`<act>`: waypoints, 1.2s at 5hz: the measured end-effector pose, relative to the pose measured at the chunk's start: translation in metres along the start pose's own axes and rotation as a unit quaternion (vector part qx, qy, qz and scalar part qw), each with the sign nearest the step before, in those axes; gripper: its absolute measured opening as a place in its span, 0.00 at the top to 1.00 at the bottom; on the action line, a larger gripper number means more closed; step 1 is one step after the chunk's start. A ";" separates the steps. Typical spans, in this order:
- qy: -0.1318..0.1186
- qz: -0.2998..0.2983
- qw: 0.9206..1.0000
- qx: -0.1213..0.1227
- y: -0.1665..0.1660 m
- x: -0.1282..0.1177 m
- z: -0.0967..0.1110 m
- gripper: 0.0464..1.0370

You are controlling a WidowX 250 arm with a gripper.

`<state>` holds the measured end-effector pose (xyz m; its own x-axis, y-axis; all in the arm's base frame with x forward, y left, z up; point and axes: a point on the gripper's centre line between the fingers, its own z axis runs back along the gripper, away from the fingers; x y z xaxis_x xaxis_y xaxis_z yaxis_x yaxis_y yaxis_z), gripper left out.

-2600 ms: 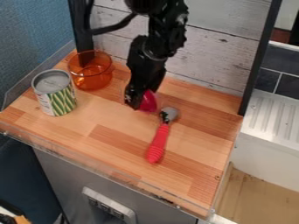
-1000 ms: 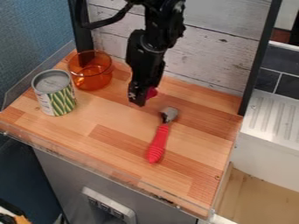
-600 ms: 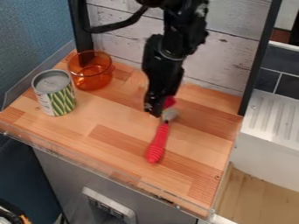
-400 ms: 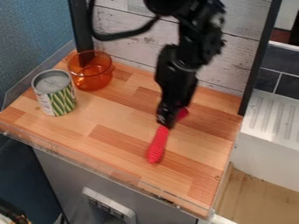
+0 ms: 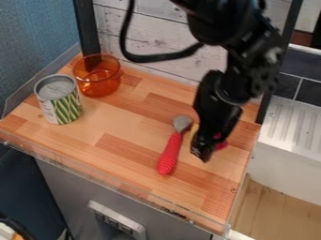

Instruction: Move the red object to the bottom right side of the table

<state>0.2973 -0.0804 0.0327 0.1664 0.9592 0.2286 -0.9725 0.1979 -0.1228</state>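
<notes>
- Black robot gripper [image 5: 202,153] over the light-wood counter's [image 5: 119,117] right part, small magenta-red object [image 5: 220,144] partly hidden behind it
- Red-handled, grey-headed tool [image 5: 170,154] lying just beside
- See-through orange pot [image 5: 97,84], back left corner
- Upright green-striped metal can [image 5: 59,105], left edge

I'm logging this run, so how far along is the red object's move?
Pickup looks done: the small red object shows right at the end effector, apparently held. The carry is in hand, with both toward the table's right side, past the red-handled tool. Left to do: reach the bottom right area, set it down and release.
</notes>
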 end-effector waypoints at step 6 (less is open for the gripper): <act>0.011 -0.074 0.996 0.040 0.027 -0.015 -0.021 0.04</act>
<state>0.2714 -0.0854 0.0059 0.3120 0.9249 0.2175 -0.9467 0.3219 -0.0106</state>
